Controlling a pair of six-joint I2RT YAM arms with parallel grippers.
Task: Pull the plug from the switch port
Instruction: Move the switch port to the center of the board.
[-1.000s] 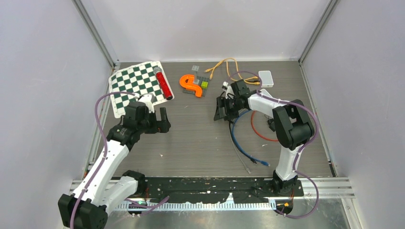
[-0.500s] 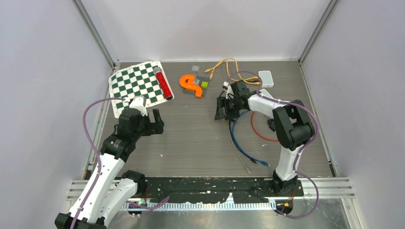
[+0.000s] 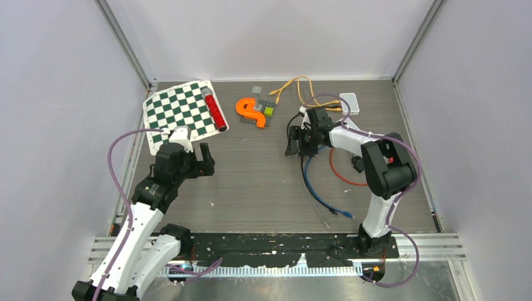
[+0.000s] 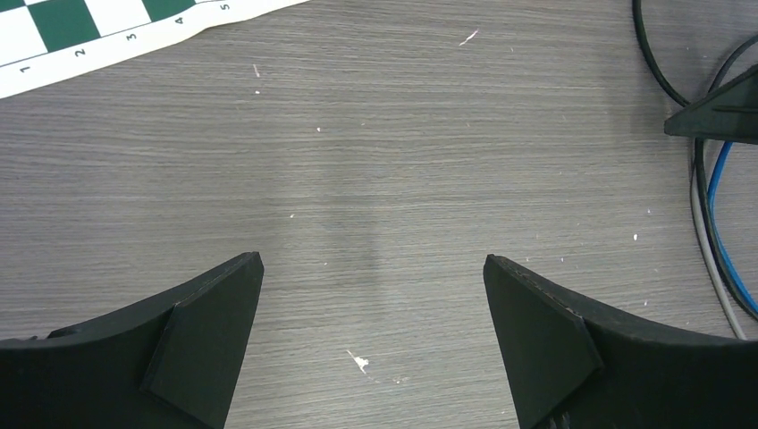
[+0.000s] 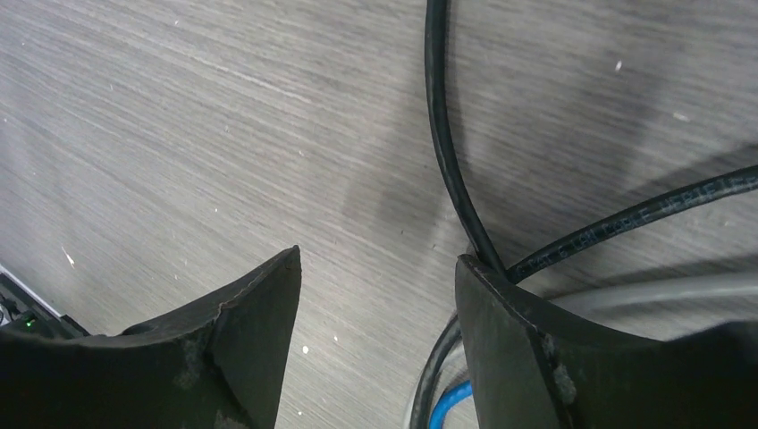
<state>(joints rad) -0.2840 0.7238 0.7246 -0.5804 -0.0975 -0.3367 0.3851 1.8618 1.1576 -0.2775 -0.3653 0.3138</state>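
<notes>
Top view, change over last sec:
- L arm drew back toward its base at 7 o'clock, then held. left gripper [image 3: 202, 160] now hangs over bare tabletop [image 4: 375, 134], just 5 o'clock of the checkerboard mat [image 3: 179, 110]. Jaws wide, nothing between them
- R arm: right gripper [image 3: 296, 144] crept a little toward 1 o'clock, i.e. toward the switch [image 3: 349, 102]. Not there yet; near, but apart

Meaning (judgement):
- L arm looks parked out of the way, so the pull seems left to R
- R appears to be in early approach. No contact w/ the task's thing, so the task has barely begun

R wrist view:
- Jaws part open, only wood grain in the gap, holding nothing
- black cable [image 5: 445, 134] runs down to the inner edge of one finger; touching or just beside, can't tell
- grey cable [image 5: 626, 290] and blue cable [image 5: 447, 398] lie under that finger. Snag risk if the gripper drags sideways

Task's thing:
- Switch = small white box w/ rounded corners, flat on the table at 1 o'clock, near the far-R corner
- orange cable [image 3: 295, 84] loops off at its 9–10 o'clock side and comes back to it
- plug [image 3: 339, 108] sits at the cable end against the switch's 8 o'clock edge. Too small to tell latch or how deep it's seated
- Looks light, so the box may slide when the plug is pulled
</notes>
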